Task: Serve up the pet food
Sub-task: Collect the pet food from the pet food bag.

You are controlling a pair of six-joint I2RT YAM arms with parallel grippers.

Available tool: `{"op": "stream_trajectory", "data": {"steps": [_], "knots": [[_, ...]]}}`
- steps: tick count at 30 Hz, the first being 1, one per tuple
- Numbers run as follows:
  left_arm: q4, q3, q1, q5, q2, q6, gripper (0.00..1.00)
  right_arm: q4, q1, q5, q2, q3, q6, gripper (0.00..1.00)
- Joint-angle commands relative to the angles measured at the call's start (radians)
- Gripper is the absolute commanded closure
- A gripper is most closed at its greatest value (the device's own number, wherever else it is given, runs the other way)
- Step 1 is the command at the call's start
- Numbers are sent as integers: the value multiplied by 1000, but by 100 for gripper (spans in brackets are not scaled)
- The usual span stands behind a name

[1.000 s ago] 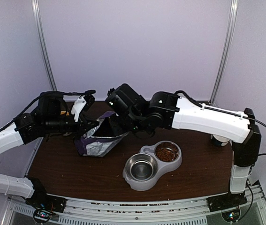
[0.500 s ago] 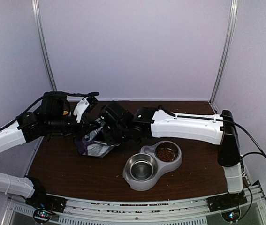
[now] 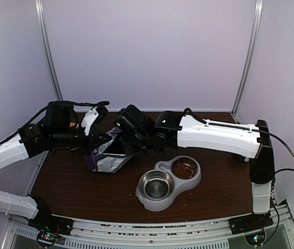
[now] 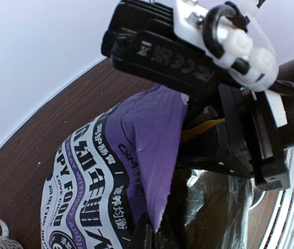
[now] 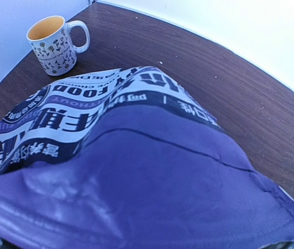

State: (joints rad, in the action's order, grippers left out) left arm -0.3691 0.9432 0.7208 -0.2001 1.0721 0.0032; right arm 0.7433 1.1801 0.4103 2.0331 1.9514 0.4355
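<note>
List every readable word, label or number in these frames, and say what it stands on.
"PUPPY FOOD": on the purple-and-white foil bag, upside down in the right wrist view.
"PPY FOOD": same bag in the left wrist view, with the start cut off.
Chinese characters and small print on the bag: not reliably readable.
Raised lettering on the black plastic arm housing: unreadable.
None on the white flower-patterned mug.

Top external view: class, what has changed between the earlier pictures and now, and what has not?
The right arm dipped toward the bag mouth, then drew back up a little; the bag sagged, then reopened. The left tool stayed shut on the bag's edge; the double bowl and pet food did not move.
</note>
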Motion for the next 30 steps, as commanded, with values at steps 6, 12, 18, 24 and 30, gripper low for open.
{"op": "stream_trajectory", "data": {"steps": [6,12,18,24,30], "knots": [[44,36,-6,-1,52,11,100,26,-34,-133,119,46,16,100],[44,46,-6,-11,66,5,100,-78,-34,-381,129,30,29,100],[50,49,-6,-20,73,1,100,-126,-40,-489,97,13,29,100],[50,49,-5,-21,80,-1,100,-209,-57,-660,77,-25,74,100],[55,46,-6,-23,78,-7,100,-242,-64,-737,55,-29,95,100]]}}
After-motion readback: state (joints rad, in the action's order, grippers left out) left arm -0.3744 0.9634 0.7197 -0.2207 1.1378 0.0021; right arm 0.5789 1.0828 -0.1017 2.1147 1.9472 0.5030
